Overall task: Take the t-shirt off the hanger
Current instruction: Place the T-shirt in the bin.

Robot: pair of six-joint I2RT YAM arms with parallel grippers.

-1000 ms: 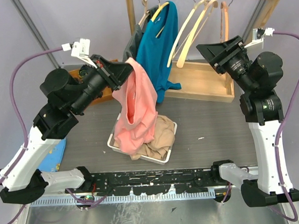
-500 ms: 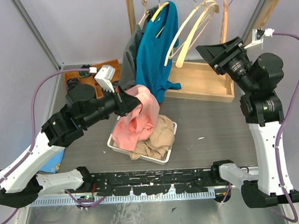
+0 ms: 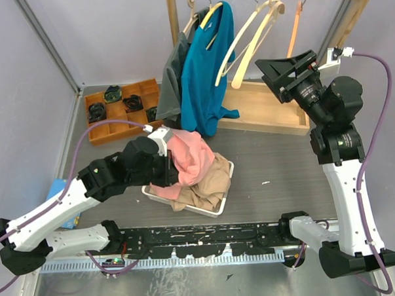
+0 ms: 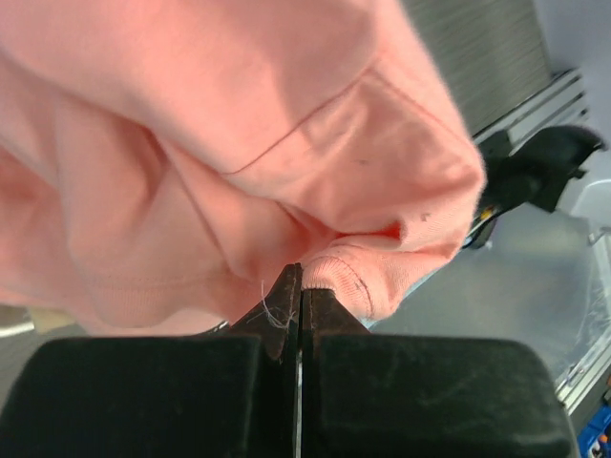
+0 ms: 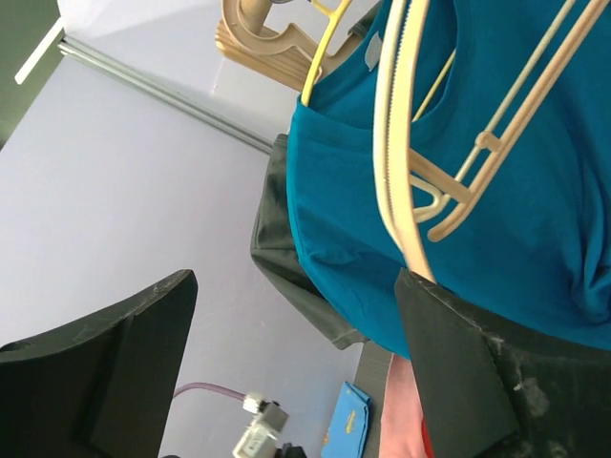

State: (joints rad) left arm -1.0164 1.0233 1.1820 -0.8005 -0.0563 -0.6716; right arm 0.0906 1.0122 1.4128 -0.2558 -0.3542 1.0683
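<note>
Far left, wooden compartment box [image 3: 120, 105] with dark parts, not involved. Left gripper [image 4: 299, 291] is clamped fully closed on a fold of the pink t-shirt [image 3: 188, 158]. The shirt is off any hanger and bunched to the gripper's right, draped onto a beige garment [image 3: 211, 181] in the white tray [image 3: 153, 191], so a drop looks like the next step. Behind, a teal t-shirt [image 3: 204, 69] hangs on a yellow hanger [image 3: 211, 15], long axis vertical. It sits left of the right gripper [image 5: 294, 286], the nearer one. Its jaws are spread wide, holding nothing, just beside an empty cream hanger [image 3: 252, 37]. No readable labels or writing.
</note>
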